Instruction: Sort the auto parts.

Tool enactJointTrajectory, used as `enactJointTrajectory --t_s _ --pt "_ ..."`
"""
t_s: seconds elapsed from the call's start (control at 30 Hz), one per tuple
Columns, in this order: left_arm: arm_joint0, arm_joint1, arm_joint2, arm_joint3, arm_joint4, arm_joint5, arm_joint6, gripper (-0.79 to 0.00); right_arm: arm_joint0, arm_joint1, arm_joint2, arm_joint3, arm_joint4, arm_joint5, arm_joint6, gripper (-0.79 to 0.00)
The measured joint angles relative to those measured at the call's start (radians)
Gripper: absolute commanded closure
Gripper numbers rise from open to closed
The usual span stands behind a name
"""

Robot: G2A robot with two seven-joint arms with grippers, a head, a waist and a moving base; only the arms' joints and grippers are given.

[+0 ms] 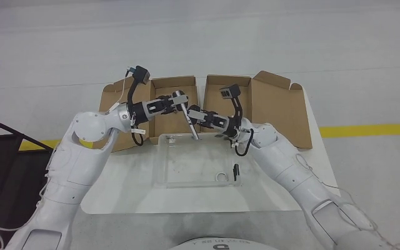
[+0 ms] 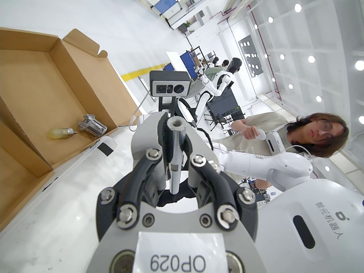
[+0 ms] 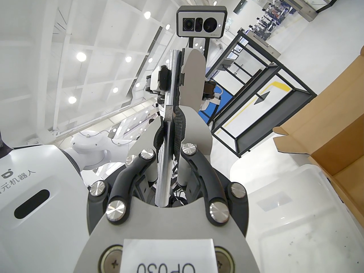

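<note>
A polished metal rod [image 1: 194, 130] hangs above the far edge of the clear plastic tray [image 1: 164, 178], held from both sides. My left gripper [image 1: 182, 104] is shut on the rod [image 2: 174, 154], whose hollow end sticks out past the fingertips. From the opposite side, my right gripper [image 1: 196, 117] is shut on the same rod [image 3: 166, 143]. In the right wrist view the left arm's fingers [image 3: 193, 75] clamp the rod farther along. Two other parts, a yellowish cylinder [image 2: 61, 133] and a ribbed metal cylinder [image 2: 92, 125], lie in the right cardboard box [image 2: 34, 86].
Two open cardboard boxes stand side by side behind the tray, the left box [image 1: 178, 90] and the right box [image 1: 215, 94], flaps spread outward. A small black part [image 1: 235, 171] and a pale hook-shaped part [image 1: 222, 177] lie in the tray's near right corner.
</note>
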State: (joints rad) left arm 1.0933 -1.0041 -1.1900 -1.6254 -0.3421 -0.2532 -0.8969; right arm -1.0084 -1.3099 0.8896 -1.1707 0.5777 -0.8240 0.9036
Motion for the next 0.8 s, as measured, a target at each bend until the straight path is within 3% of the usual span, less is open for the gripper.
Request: enactJointTrajectory --t_s 0.2,0.3,0.33,0.37,0.4,0.43,0.67,0.8 --pt "0.000 -0.002 0.006 -0.007 0.007 0.021 -0.009 0.000 -0.008 -0.001 0.007 -0.005 0.021 -0.006 0.013 0.000" --pt "-0.005 -0.003 0.009 0.002 0.002 0.038 -0.015 0.000 -0.011 -0.001 0.011 -0.007 0.025 -0.007 0.018 -0.360" --pt "-0.009 -0.004 0.009 0.008 -0.003 0.048 -0.020 0.000 -0.013 -0.001 0.013 -0.007 0.028 -0.007 0.019 -0.388" --pt "-0.013 -0.004 0.010 0.012 -0.006 0.058 -0.026 0.000 -0.015 -0.001 0.014 -0.008 0.030 -0.007 0.020 -0.634" --pt "-0.017 -0.004 0.011 0.018 -0.008 0.069 -0.033 0.000 -0.016 -0.001 0.015 -0.009 0.033 -0.007 0.021 -0.754" --pt "-0.023 -0.004 0.012 0.025 -0.011 0.081 -0.042 0.000 -0.017 -0.001 0.016 -0.009 0.035 -0.006 0.022 -0.785" --pt "-0.099 -0.012 0.038 0.131 -0.047 0.195 -0.117 0.000 -0.029 0.000 0.028 -0.010 0.051 -0.014 0.035 -0.785" --pt "-0.135 -0.017 0.050 0.189 -0.063 0.208 -0.135 0.000 -0.044 0.004 0.045 -0.005 0.074 -0.028 0.048 -0.785"
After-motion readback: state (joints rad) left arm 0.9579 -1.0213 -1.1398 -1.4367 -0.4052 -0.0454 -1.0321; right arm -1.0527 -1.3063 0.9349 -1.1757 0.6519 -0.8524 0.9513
